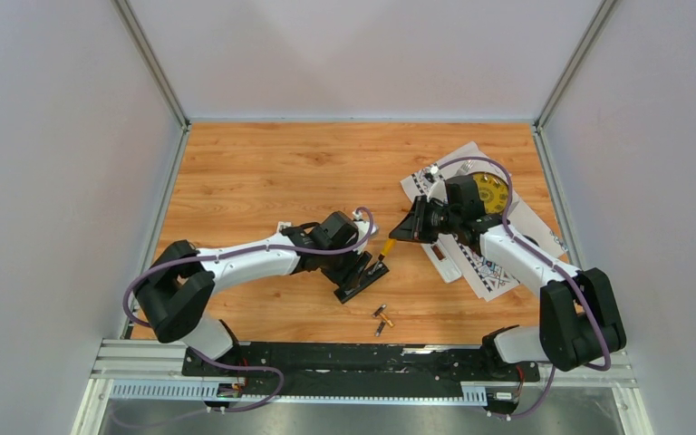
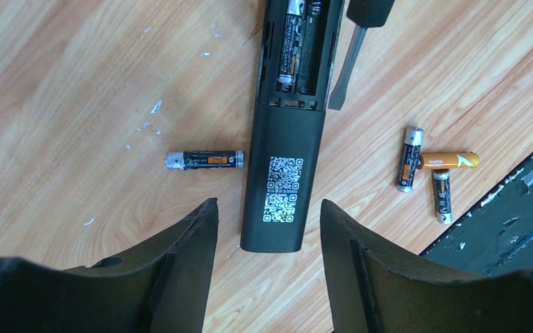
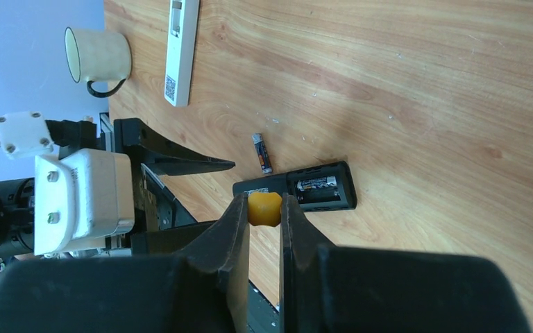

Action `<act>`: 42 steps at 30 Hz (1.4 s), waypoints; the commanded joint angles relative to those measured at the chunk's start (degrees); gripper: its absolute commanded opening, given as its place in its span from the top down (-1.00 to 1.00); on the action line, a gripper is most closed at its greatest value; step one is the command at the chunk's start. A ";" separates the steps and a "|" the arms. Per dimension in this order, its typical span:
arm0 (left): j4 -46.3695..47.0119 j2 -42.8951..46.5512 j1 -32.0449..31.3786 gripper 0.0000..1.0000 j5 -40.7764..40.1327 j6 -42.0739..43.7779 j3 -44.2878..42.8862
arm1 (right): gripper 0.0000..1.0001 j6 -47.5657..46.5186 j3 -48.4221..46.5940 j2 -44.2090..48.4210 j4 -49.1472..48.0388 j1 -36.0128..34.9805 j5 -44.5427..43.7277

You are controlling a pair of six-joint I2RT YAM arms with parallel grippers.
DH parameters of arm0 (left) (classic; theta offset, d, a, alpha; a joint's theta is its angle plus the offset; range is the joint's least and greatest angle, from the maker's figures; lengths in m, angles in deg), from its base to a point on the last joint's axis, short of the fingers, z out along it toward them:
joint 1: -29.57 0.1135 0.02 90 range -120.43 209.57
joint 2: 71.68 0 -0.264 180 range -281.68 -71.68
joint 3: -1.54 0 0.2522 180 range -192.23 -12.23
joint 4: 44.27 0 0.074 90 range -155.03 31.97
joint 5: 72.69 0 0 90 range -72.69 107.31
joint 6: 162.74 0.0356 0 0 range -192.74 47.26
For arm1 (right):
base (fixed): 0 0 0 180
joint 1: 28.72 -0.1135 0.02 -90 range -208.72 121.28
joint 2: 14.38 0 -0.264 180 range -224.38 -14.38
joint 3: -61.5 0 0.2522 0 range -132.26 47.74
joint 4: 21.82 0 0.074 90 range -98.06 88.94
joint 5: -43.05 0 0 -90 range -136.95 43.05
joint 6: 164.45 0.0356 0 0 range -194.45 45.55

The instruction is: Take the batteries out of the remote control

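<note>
— One wooden counter (image 1: pixel 263 172) carries it all. What lies on it under the left hand?

— The black remote (image 2: pixel 281 159), lying label side up toward the near edge, its battery bay uncovered. The left fingers (image 2: pixel 180 277) are spread wide, one on each side of the remote's closed end. Bare wood shows between them and it, so they grasp nothing.

— And the right fingers (image 3: pixel 230 257)?

— Clenched on the yellow handle of the screwdriver (image 3: pixel 264 209). Seen from the left wrist, its flat blade lies just beside the edge of the open bay; whether it touches, I cannot tell.

— And the smallest things?

— A loaded battery (image 2: pixel 291 48), dark, sits inside the bay. A lone battery (image 2: pixel 205 160), also dark, lies on the counter just beside the remote's other flank. Three more lie close together on the blade's side, apart from the remote, by the counter's near edge. They are an upper dark battery (image 2: pixel 409 158), an orange-gold battery (image 2: pixel 450 160) with one end against it, and a lower dark battery (image 2: pixel 443 196) just under that.
</note>
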 commanded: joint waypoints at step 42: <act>9.58 -1.99 2.36 -0.14 18.78 -6.89 2.17 | 1.00 -2.45 -3.64 -0.75 -0.58 2.48 -0.09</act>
